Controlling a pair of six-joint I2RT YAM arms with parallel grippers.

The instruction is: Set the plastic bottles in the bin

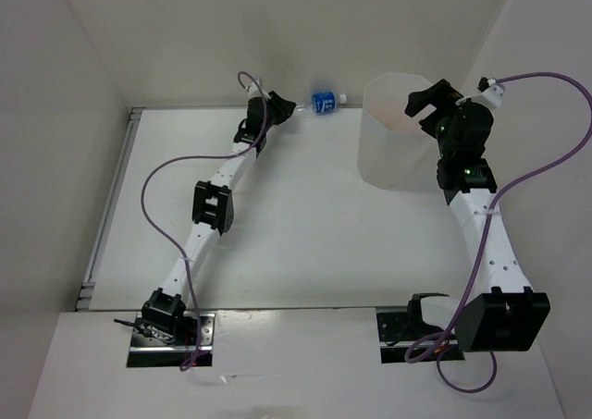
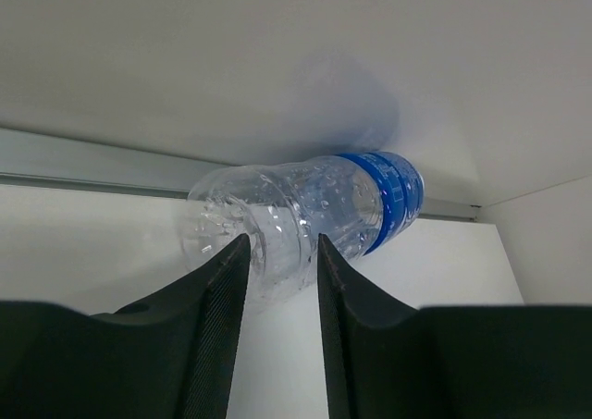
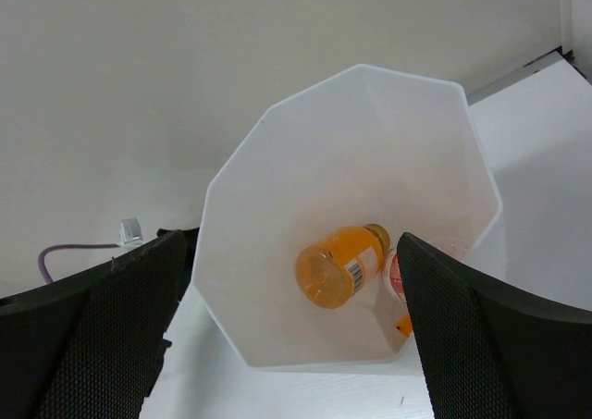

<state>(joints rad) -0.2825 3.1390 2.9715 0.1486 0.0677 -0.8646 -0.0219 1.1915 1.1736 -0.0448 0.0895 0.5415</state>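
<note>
The clear bottle with the blue label (image 1: 323, 102) lies sideways at the far back wall, its cap pointing right. My left gripper (image 1: 280, 106) is closed on its clear bottom end. In the left wrist view the two fingers (image 2: 227, 285) pinch the clear part of the bottle (image 2: 314, 202). The bin (image 1: 396, 134) stands at the back right. My right gripper (image 1: 427, 100) is open and empty above its rim. The right wrist view looks down into the bin (image 3: 277, 160). In it lie an orange bottle (image 3: 338, 266), a red-labelled clear bottle (image 3: 393, 276) and a bit of another orange one (image 3: 403, 325).
White walls close in the table at the back and on both sides. A metal rail (image 1: 111, 197) runs along the left edge, and another along the back edge (image 2: 92, 160). Purple cables (image 1: 157, 174) trail from both arms.
</note>
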